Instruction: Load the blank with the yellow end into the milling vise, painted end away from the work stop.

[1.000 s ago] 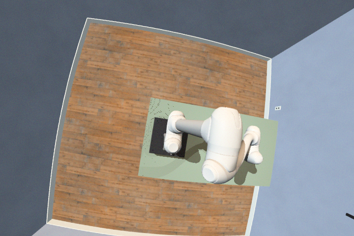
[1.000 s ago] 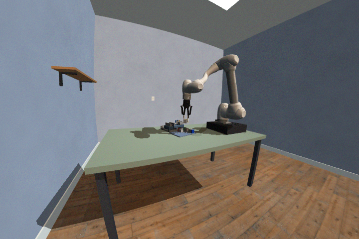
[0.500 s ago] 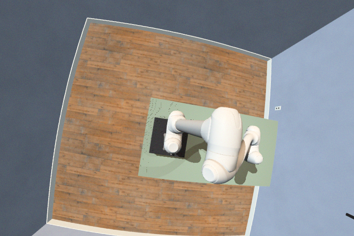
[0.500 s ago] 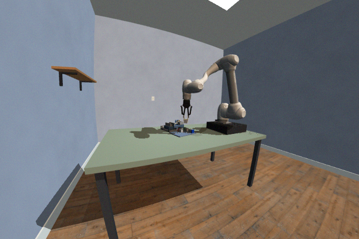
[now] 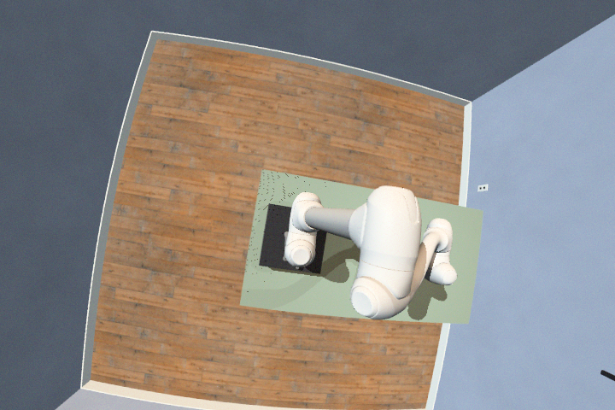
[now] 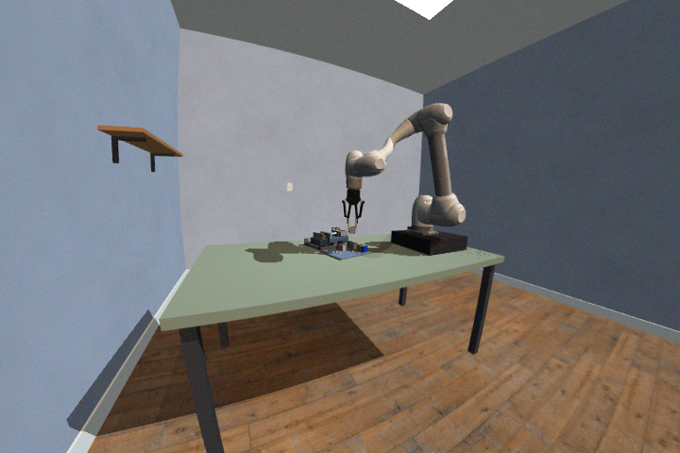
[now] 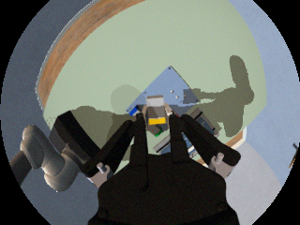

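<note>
My gripper [image 6: 352, 226] [image 7: 156, 109] points down, shut on the blank with the yellow end [image 6: 352, 229] [image 7: 157, 121]. It holds the blank above the table, beside the vise and infeed plate. In the wrist view the yellow end faces the gripper's palm side of the picture. The blue-grey infeed plate [image 6: 341, 257] [image 7: 164, 86] looks turned relative to the fingers. The milling vise [image 6: 325, 239] [image 7: 193, 136] stands beside it, partly behind the right finger in the wrist view. The jaws' gap and work stop cannot be made out. The arm hides all this in the top view.
A blue-ended blank [image 6: 364, 248] [image 7: 133, 111] is at the infeed plate's edge area. A red-ended blank [image 6: 339, 245] is on the plate. A green end [image 7: 158, 132] shows below the held blank in the wrist view. The arm's black base block [image 5: 272, 237] [image 6: 432, 243] stands on the table.
</note>
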Controlling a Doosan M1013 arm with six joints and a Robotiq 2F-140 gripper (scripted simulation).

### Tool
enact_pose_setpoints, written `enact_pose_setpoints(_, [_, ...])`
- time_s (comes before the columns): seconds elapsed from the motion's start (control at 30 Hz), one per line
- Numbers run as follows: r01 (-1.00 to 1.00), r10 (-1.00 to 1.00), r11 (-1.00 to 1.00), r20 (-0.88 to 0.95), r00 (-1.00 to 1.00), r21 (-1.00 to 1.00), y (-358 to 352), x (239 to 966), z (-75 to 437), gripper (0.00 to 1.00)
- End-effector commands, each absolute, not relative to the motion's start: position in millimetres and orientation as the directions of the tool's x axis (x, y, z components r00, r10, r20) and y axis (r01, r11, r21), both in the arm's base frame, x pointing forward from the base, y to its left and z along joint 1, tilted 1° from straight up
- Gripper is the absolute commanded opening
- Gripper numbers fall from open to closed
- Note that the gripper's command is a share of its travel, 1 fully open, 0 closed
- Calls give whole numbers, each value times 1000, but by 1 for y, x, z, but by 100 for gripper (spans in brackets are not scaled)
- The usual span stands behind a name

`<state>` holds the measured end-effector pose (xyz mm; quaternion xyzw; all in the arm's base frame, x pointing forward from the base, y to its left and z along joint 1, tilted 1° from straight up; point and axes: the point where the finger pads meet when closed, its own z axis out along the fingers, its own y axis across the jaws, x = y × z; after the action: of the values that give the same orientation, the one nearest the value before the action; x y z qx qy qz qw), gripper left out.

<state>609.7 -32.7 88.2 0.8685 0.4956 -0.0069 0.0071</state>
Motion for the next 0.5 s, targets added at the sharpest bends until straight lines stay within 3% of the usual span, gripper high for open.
enact_pose_setpoints(0.0, [884,884,-468,-18,468,4,-33,610,88,0])
enact_pose_setpoints(0.47, [953,952,-304,-19,304,1,-33,610,88,0])
